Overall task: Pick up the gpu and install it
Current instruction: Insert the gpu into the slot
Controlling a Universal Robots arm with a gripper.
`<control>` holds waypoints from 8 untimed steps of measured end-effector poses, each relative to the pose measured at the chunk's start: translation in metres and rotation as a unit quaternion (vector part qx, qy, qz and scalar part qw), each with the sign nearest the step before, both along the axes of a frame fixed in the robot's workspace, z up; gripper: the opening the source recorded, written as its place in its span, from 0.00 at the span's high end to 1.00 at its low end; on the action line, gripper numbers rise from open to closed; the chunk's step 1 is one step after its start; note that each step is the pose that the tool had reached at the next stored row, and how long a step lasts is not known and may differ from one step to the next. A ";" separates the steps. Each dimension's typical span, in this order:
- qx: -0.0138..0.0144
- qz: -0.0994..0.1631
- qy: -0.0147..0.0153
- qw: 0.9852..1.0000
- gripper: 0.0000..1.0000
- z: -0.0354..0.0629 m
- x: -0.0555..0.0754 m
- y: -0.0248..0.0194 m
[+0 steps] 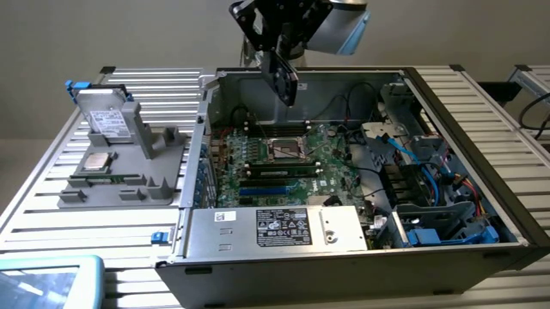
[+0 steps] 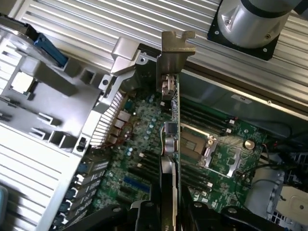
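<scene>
The gpu (image 1: 282,78) hangs on edge from my gripper (image 1: 277,46), its black face showing, in the air over the back part of the open computer case (image 1: 468,112). In the wrist view the gpu (image 2: 171,139) appears edge-on, with its silvery bracket (image 2: 177,45) at the far end. My gripper (image 2: 168,214) is shut on the card's near end, a finger on each side. Below it lies the green motherboard (image 1: 284,161), well apart from the card, with its CPU socket (image 2: 211,149) and blue slots (image 1: 262,190).
A grey parts holder (image 1: 120,187) at the exterior view's left carries a hard drive (image 1: 110,122), a CPU (image 1: 99,161) and a RAM stick (image 1: 103,177). A silver power supply (image 1: 284,228) and cables (image 1: 413,161) crowd the case. A light blue object (image 1: 47,283) lies at the table corner.
</scene>
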State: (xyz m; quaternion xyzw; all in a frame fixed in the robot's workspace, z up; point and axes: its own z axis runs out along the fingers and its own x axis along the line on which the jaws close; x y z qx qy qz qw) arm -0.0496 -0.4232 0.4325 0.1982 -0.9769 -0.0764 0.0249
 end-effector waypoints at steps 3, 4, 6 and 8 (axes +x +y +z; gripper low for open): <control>0.000 0.026 -0.002 1.000 0.73 0.0000 0.000 0.0000; 0.000 0.033 -0.003 0.999 0.73 0.0001 0.000 0.0000; 0.000 0.046 -0.005 0.999 0.73 0.0000 0.000 0.0000; 0.000 0.057 -0.007 0.998 0.73 0.0000 0.001 0.0000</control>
